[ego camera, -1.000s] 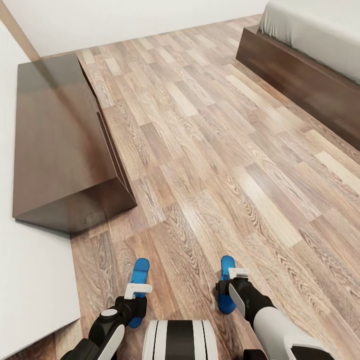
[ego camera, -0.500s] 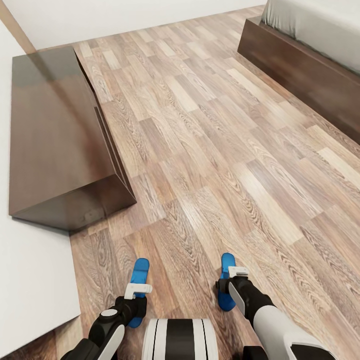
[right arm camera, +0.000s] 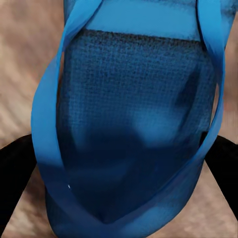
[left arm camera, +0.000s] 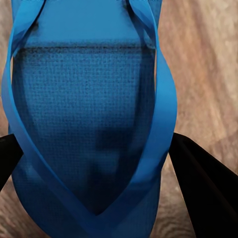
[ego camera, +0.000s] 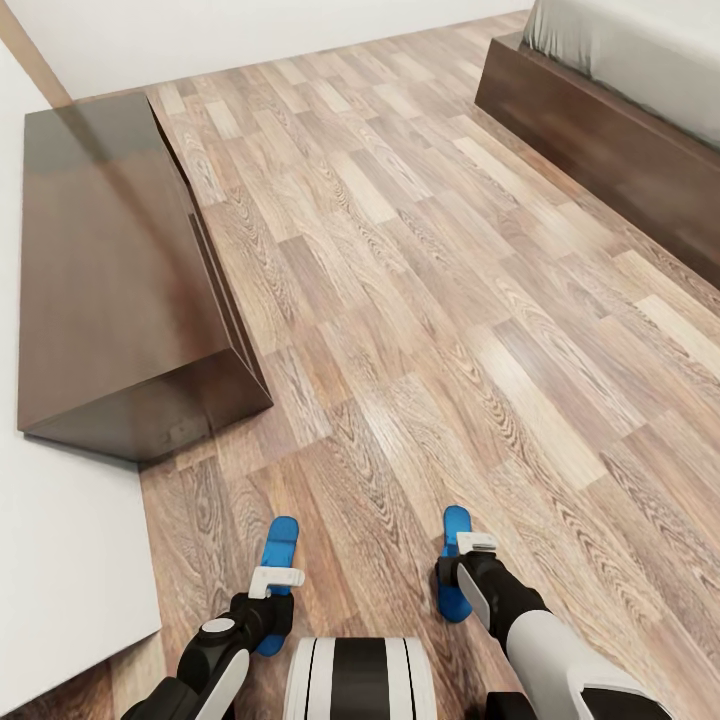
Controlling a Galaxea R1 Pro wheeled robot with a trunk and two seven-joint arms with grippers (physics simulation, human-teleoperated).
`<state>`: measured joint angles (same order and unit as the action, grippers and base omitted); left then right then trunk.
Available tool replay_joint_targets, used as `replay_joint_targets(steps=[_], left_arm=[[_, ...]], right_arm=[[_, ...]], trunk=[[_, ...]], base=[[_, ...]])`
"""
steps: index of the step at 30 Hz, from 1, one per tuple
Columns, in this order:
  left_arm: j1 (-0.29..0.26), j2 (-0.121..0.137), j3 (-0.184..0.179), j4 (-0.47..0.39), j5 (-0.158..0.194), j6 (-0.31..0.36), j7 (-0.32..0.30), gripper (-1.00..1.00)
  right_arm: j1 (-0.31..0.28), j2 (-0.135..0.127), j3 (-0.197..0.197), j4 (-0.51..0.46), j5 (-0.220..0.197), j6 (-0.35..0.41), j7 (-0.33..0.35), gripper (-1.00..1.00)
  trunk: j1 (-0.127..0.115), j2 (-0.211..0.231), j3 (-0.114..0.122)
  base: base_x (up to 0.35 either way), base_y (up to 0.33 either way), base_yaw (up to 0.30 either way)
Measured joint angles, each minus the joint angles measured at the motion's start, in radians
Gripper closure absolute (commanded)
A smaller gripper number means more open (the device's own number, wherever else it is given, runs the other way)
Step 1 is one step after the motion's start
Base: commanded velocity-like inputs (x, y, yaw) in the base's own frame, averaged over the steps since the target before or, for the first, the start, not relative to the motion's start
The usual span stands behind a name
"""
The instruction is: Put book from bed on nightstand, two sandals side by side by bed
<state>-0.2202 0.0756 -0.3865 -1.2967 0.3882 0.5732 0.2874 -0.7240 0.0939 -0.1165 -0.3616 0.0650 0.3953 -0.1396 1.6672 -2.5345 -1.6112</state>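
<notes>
Two bright blue flip-flop sandals are carried low over the light brown wood-plank floor (ego camera: 420, 300), one in each gripper. The left gripper (ego camera: 272, 600) has its dark fingers (left arm camera: 203, 183) closed against the sides of the left blue sandal (ego camera: 277, 560), whose strap and textured footbed show between them in the left wrist view. The right gripper (ego camera: 455, 572) clamps the right blue sandal (ego camera: 455, 535) the same way, a black finger (right arm camera: 17, 168) pressing at each edge. Both sandals sit well apart from the large low bed (ego camera: 600, 140) with its dark brown wooden frame and off-white mattress. The long low dark brown glossy bench (ego camera: 110, 280) stands across the floor from the bed, against the white wall (ego camera: 60, 560), nearer the left sandal.
</notes>
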Motion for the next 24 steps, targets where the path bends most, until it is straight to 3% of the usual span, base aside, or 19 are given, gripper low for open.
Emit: replay_joint_targets(steps=[24], left_arm=[[0.0,0.0,0.001,0.003,-0.003,0.0,0.002,1.0]], right_arm=[[-0.002,-0.015,-0.006,0.023,-0.001,-0.006,0.002,1.0]], trunk=[[-0.011,0.006,0.093]], base=[[0.0,0.0,0.0]])
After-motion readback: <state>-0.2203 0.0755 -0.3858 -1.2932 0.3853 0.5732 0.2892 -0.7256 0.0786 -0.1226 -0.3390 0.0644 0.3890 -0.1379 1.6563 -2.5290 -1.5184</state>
